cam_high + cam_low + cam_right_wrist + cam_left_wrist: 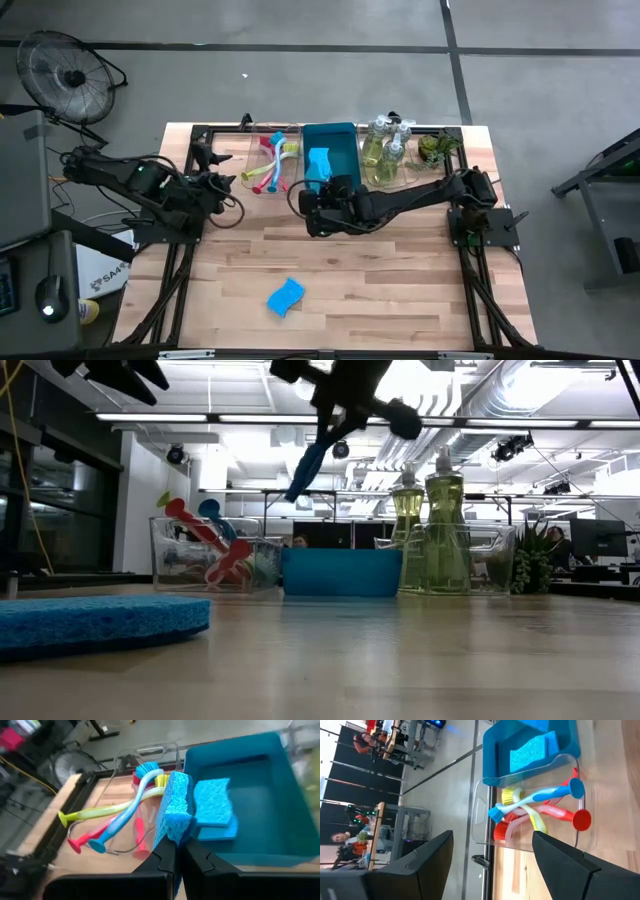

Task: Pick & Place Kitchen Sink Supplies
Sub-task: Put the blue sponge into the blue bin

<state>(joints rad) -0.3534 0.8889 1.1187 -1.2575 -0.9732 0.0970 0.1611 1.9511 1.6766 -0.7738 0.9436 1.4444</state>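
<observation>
My right gripper [178, 854] is shut on a bright blue wavy-edged sponge [172, 805] and hovers over the near left corner of the blue bin [345, 138]. Other blue sponges [212, 802] lie flat in that bin. One more sponge [286, 297] lies flat on the near part of the table. Long-handled brushes [272, 165] lie in a clear tray left of the bin. Pump bottles [385, 150] stand in a clear tray right of it. My left gripper [495, 865] is open, in the air left of the brush tray. My right gripper pinches the blue sponge between its two fingers by one end [172, 837]. The fingers come from the table's near side, slanting down. The sponge is lifted clear and stands on edge, reaching out beyond the fingertips; in the low view it hangs slanted [305, 468] above the bin.
A small green plant [435, 148] stands at the far right corner beside the bottle tray. Black frame rails [190, 150] run along the table's left and right sides. The wooden top [400, 280] shows bare boards across its near half, apart from the lone sponge.
</observation>
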